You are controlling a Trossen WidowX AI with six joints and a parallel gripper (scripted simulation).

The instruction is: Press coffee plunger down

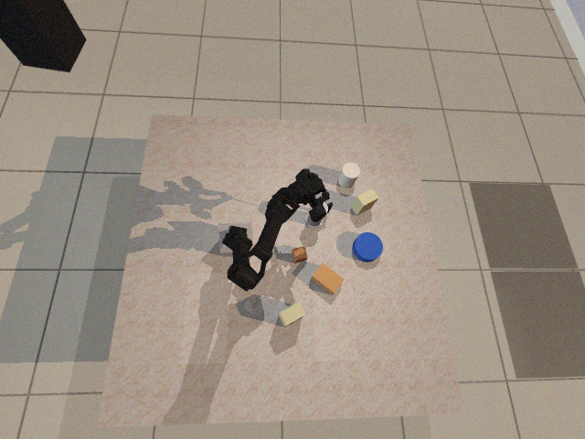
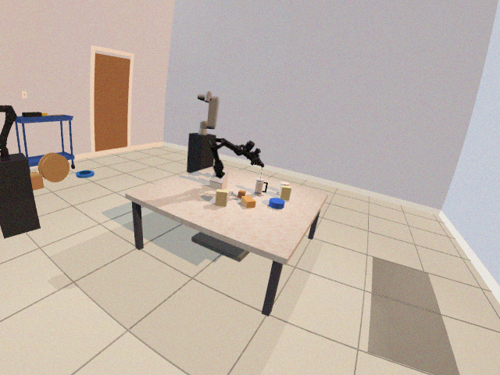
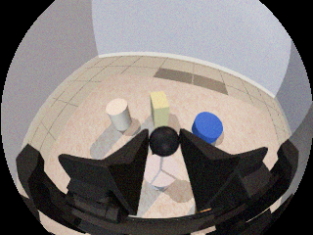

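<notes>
The coffee press (image 1: 313, 222) (image 2: 258, 187) (image 3: 158, 175) stands upright on the table, a pale cylinder with a black side handle (image 2: 266, 187). Its thin plunger rod is up, with a wide gap between the lid and the round black knob (image 3: 164, 142). My gripper (image 2: 262, 164) (image 3: 163, 133) is above the press, its two fingers closed in on the knob from both sides. The knob sits between the fingertips. In the top and exterior views the fingers and knob are small and dark, so their exact contact is hard to see there.
Near the press stand a white cylinder (image 1: 349, 175) (image 3: 118, 116), a yellow block (image 1: 365, 202) (image 2: 286, 193) (image 3: 159, 110) and a blue disc (image 1: 367, 246) (image 2: 276, 203) (image 3: 207, 127). A brown cube (image 1: 299, 253), an orange block (image 1: 327, 278) and another yellow block (image 1: 291, 315) (image 2: 221, 198) lie nearer the arm's base.
</notes>
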